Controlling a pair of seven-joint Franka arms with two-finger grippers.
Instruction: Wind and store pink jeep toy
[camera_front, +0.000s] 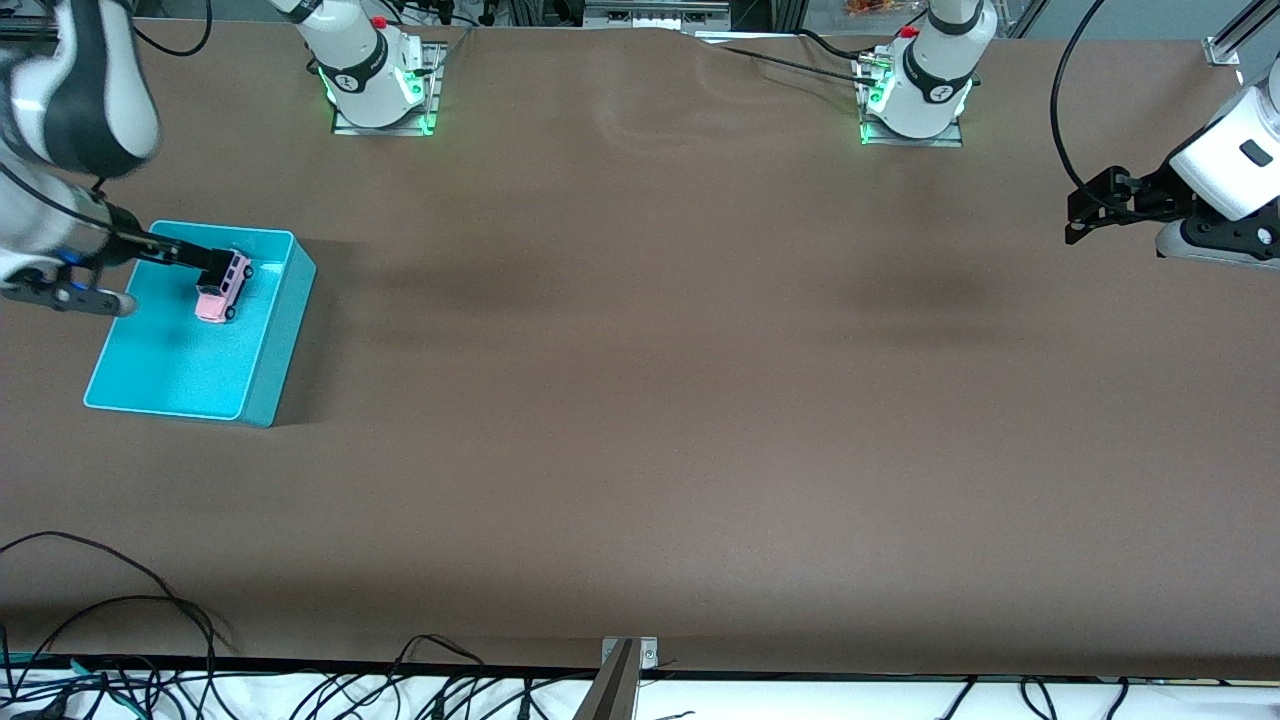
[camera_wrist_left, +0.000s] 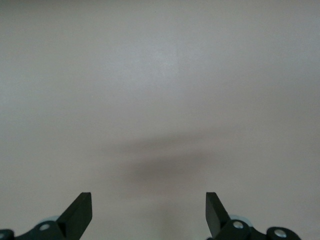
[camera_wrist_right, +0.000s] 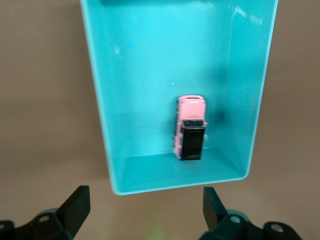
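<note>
The pink jeep toy (camera_front: 224, 285) with its black roof rests on the floor of the cyan bin (camera_front: 283, 330), close to the bin wall that is farthest from the front camera. In the right wrist view the jeep (camera_wrist_right: 190, 127) lies free inside the bin (camera_wrist_right: 96, 105), and nothing touches it. My right gripper (camera_front: 172, 283) hangs open and empty above the bin, over that same end (camera_wrist_right: 145, 200). My left gripper (camera_front: 1082, 212) waits open and empty over bare table at the left arm's end (camera_wrist_left: 149, 205).
The bin stands at the right arm's end of the brown table (camera_front: 640, 400). Black cables (camera_front: 120, 640) lie along the table edge nearest the front camera, beside a metal bracket (camera_front: 628, 655). The two arm bases (camera_front: 375, 70) stand along the edge farthest from that camera.
</note>
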